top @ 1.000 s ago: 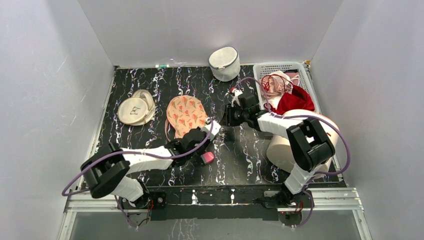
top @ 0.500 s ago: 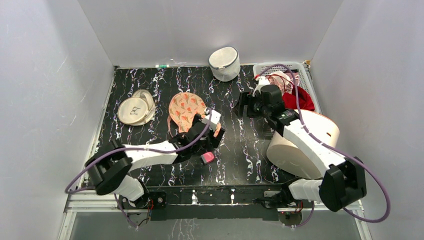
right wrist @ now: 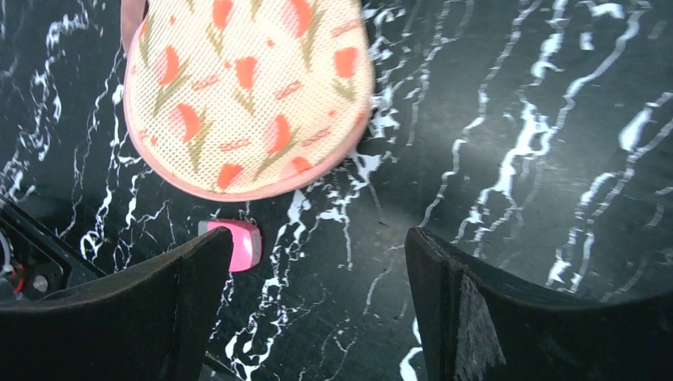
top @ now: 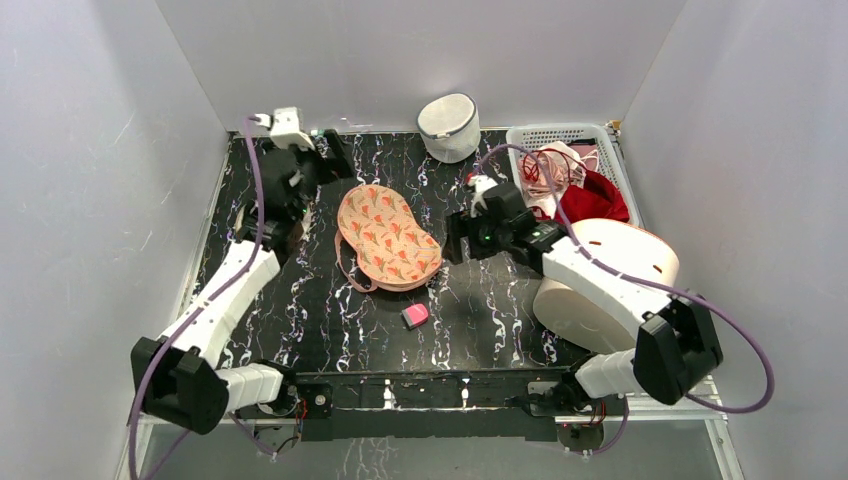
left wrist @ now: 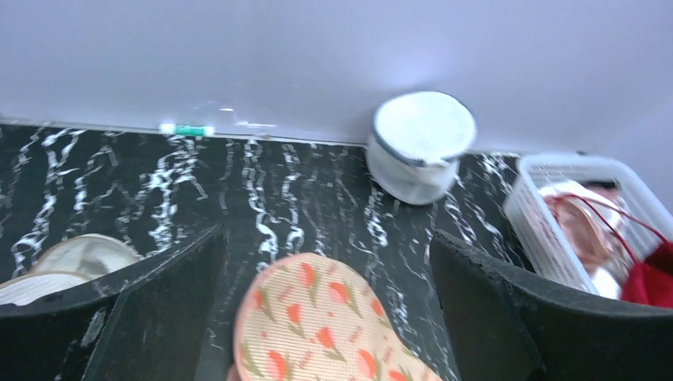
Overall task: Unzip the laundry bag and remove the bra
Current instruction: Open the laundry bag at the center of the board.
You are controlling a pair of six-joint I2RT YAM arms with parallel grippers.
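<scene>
The laundry bag [top: 390, 237] lies flat on the black marbled table, tulip print up, its pink edge and loop strap at the near left. I cannot tell whether its zip is undone. My left gripper [top: 308, 168] hangs open, high over the back left of the table. In its wrist view, that gripper [left wrist: 325, 234] has one end of the bag [left wrist: 325, 333] far below its spread fingers. My right gripper [top: 452, 240] stands open just right of the bag, holding nothing; the bag [right wrist: 246, 87] is beyond its fingertips. Glossy pale pink fabric with thin straps [top: 545, 170] lies in the basket; I cannot tell if it is the bra.
A small pink object [top: 415, 316] lies near the bag's front end. A cream round pouch [top: 270, 220] sits at the left and a white mesh bag [top: 447, 125] at the back. The white basket [top: 560, 131] also holds a dark red garment [top: 595, 200]. A big cream drum [top: 640, 250] stands at the right.
Both grippers opened, and the left let go of the bag. The left arm swung up to the back left. The right reached toward the basket and returned. The bag now lies uncovered, turned.
</scene>
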